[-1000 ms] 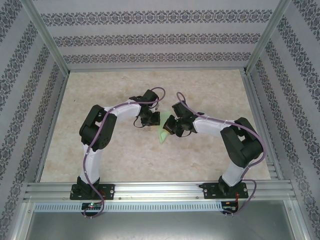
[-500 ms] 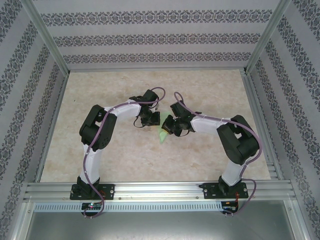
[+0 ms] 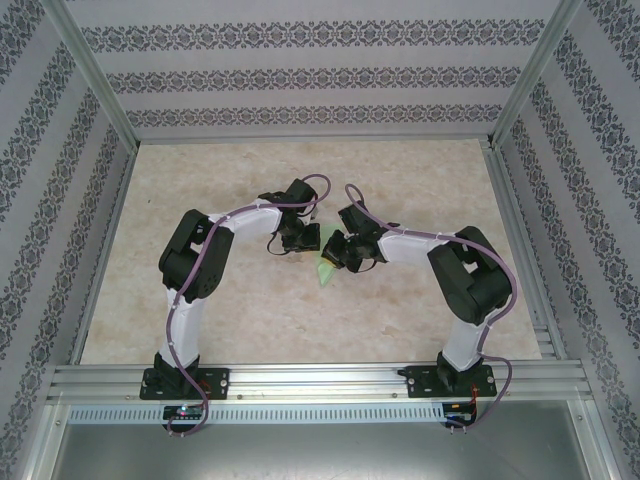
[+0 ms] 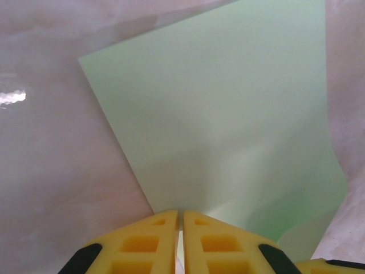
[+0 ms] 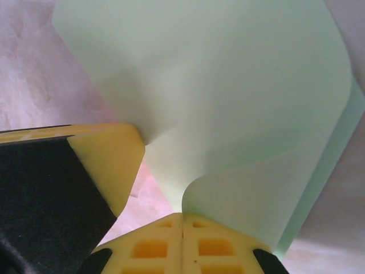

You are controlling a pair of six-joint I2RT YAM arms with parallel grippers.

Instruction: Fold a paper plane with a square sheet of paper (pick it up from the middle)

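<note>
Gap between left gripper [image 3: 304, 240] and right gripper [image 3: 336, 252] has narrowed: right arm pushed in. Both jaws clamped shut on thin pale green square sheet of paper [image 3: 322, 272], bowed between them over beige marbled table [image 3: 200, 190]. Looks like centre fold forming.

You see the whole table [image 3: 200, 330] from above and behind the arm bases [image 3: 178, 378], looking down. Both wrist cameras sit very close to the pale green paper [image 4: 228, 114], which all three views share.
</note>
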